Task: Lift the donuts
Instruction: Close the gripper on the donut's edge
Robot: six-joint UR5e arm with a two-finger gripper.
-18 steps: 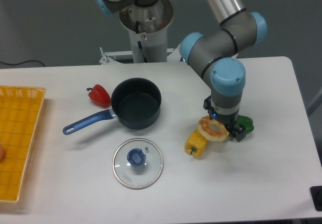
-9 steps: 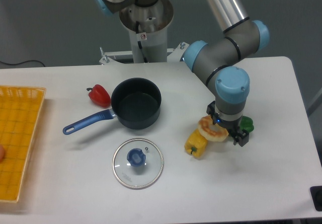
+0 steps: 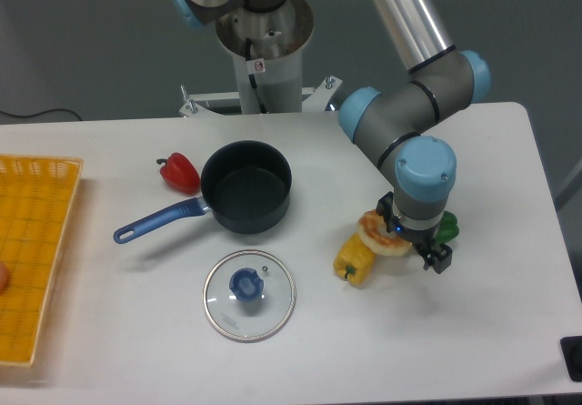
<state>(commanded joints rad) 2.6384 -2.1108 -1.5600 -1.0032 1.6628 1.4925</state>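
The donuts (image 3: 376, 237), one tan ring with pale icing, lies on the white table, leaning against the yellow bell pepper (image 3: 354, 260). My gripper (image 3: 409, 238) hangs low right over the donut's right side and covers part of it. The jaws stand apart, one black finger (image 3: 437, 259) showing at the lower right, the other at the upper left. The gripper looks open with the donut at its left edge. I cannot tell whether a finger touches the donut.
A green bell pepper (image 3: 448, 227) sits just right of the gripper. A dark pot (image 3: 245, 187) with a blue handle, a red pepper (image 3: 180, 172) and a glass lid (image 3: 249, 294) lie to the left. A yellow basket (image 3: 32, 250) is at the far left edge.
The arm has shifted slightly right and lower over the donut. The donut and the peppers have stayed in place.
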